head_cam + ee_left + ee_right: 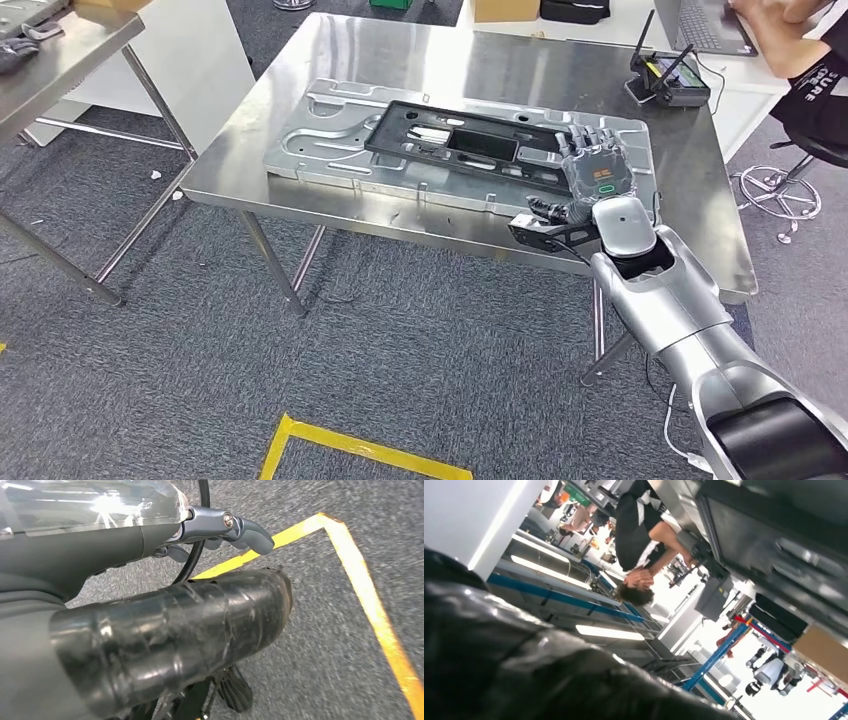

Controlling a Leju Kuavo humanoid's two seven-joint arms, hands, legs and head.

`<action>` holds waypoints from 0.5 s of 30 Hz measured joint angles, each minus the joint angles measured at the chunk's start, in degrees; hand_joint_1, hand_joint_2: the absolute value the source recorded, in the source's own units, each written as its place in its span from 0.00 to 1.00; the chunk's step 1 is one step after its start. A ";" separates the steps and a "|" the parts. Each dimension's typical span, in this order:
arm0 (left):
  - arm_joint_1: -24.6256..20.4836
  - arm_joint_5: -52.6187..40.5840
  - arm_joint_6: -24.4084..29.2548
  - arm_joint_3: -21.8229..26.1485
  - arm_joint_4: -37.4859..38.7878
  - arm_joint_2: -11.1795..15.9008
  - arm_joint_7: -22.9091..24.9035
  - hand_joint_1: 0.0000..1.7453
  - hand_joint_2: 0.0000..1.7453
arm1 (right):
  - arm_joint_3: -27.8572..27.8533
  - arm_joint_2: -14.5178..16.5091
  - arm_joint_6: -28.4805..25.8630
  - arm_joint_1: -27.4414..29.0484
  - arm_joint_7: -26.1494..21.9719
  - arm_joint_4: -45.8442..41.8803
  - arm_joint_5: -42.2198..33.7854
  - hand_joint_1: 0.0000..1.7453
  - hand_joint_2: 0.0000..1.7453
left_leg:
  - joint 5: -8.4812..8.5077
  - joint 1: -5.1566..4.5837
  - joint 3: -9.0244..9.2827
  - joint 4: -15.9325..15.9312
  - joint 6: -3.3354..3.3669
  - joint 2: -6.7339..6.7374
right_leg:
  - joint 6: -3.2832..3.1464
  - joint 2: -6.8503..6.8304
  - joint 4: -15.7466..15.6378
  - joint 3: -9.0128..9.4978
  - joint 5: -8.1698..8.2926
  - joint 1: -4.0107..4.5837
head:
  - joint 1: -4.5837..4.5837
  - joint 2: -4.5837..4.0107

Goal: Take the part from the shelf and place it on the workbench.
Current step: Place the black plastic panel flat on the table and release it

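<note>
One steel workbench (300,150) stood in the head view and carried two stacked items. One grey stamped metal panel (330,150) lay flat on the workbench top. One black frame part (430,140) lay flat on that panel, inside its outline. Neither item acted as a container, and nothing rested inside the part's openings.

The right hand (592,165) lay over the end of the part nearest the workbench's right edge, fingers extended and spread flat, touching it. No grasp on the part was visible.

The left hand (165,630) hung above grey carpet (325,670) marked with yellow tape (370,605); it was released.

One black router with antennas (668,78) stood near the workbench's far right corner. One person (800,50) sat beyond that corner.
</note>
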 joint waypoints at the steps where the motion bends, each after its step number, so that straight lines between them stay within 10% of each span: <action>1: 0.00 -0.01 0.00 0.01 0.00 -0.02 0.10 0.00 0.00 | -0.01 0.00 0.00 -0.02 -0.02 -0.09 -0.04 0.00 0.00 | 0.10 0.00 -0.57 0.70 -0.32 0.01 | -0.27 -0.07 -2.95 2.02 -1.10 0.10 | -0.03 0.00; 5: 0.09 0.01 -0.01 0.06 0.00 -0.05 0.25 0.00 0.00 | -0.02 -0.02 0.07 -0.07 -0.09 -0.24 -0.12 0.00 0.00 | 0.43 0.23 -1.43 1.88 -1.72 -0.06 | -2.72 -0.12 -5.49 3.10 -1.88 0.56 | -0.16 0.00; 11: 0.39 0.18 -0.10 0.13 0.00 -0.24 0.02 0.00 0.00 | -0.02 -0.04 0.27 -0.26 -0.11 -0.27 -0.34 0.00 0.00 | -8.98 0.90 -7.00 17.42 -2.95 -0.68 | -4.20 -0.05 -5.57 0.63 0.28 0.89 | -0.22 -0.01; 15: 0.51 0.19 -0.07 0.19 0.00 -0.27 -0.12 0.00 0.00 | -0.02 -0.06 0.31 -0.25 -0.14 -0.48 -0.52 0.00 0.00 | -4.71 0.84 0.84 6.70 -2.19 -0.89 | -3.76 0.23 -5.31 -0.19 0.84 0.97 | -0.23 0.00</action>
